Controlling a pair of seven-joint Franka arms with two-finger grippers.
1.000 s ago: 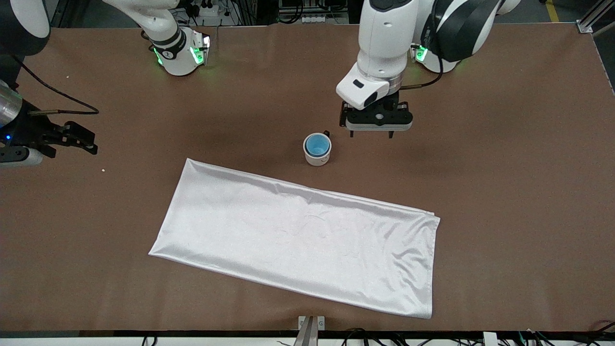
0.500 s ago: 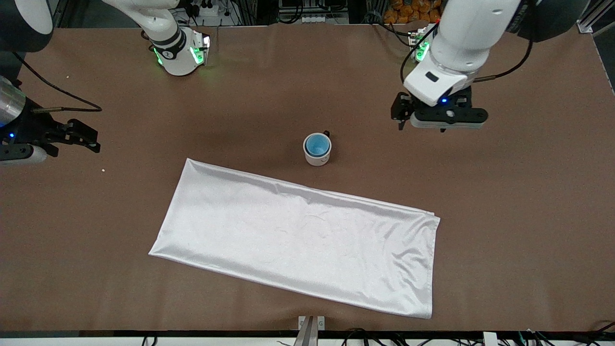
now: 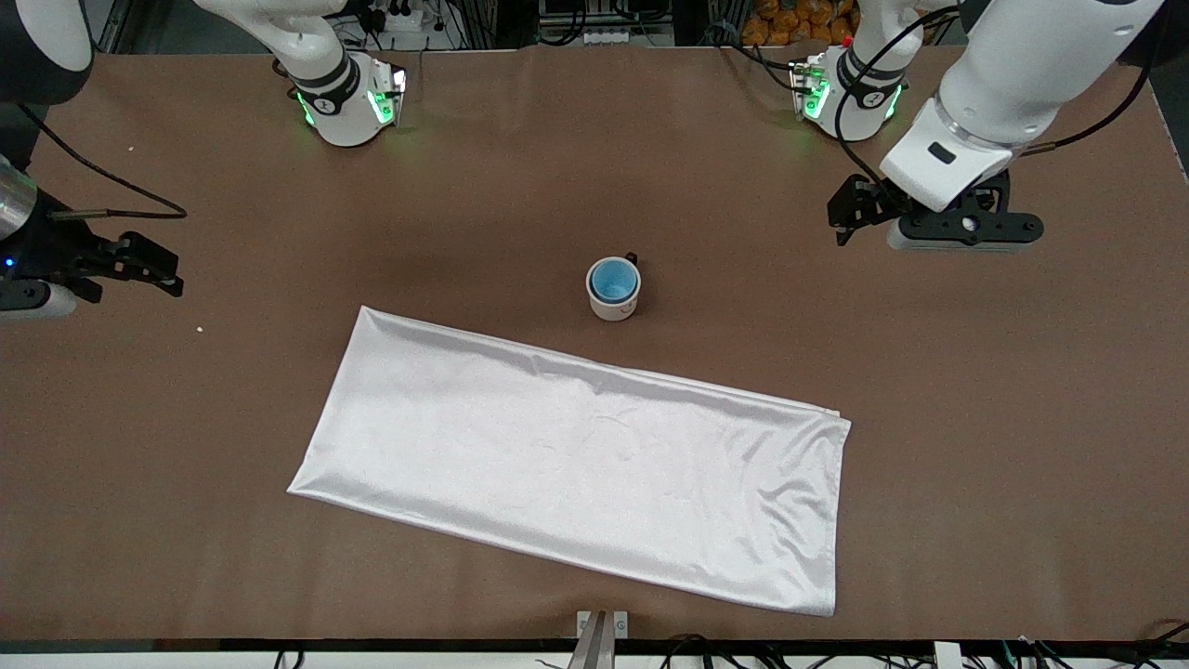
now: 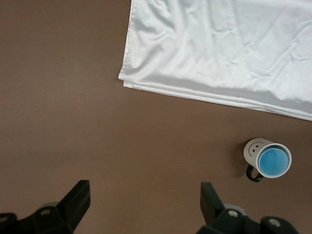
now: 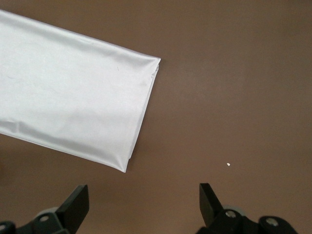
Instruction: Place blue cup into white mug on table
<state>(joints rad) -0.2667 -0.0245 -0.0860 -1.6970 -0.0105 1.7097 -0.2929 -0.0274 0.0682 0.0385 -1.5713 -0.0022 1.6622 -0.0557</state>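
Front view: cup (image 3: pixel 614 280) is sitting inside the mug (image 3: pixel 614 290), which is standing upright on the table (image 3: pixel 1022 418) near its centre, just on the base-edge side of a white cloth (image 3: pixel 576 460). The left gripper (image 3: pixel 934 228) is hanging over bare table toward the left arm's end, close to the base edge and well apart from the mug; its fingers cannot be judged from here. The right gripper (image 3: pixel 149 269) is waiting at the right arm's end edge, empty, with its fingers parted.

Left wrist view: the two fingers (image 4: pixel 78 197) are standing wide apart with only bare table between them, gripping nothing. The mug (image 4: pixel 256 151), showing a smiley face and a dark handle, is holding the cup (image 4: pixel 273 162); the cup's own inside is looking empty. A cloth (image 4: pixel 219 53) corner is lying nearby.

Right wrist view: the fingers (image 5: pixel 209 200) are spread and empty over table (image 5: pixel 234 73); a cloth (image 5: pixel 68 112) corner and a white speck (image 5: pixel 228 165) are showing.

Judgement: the placing step is appearing complete, the cup being nested; the next move is calling only for clearing the left arm away without disturbing the mug.
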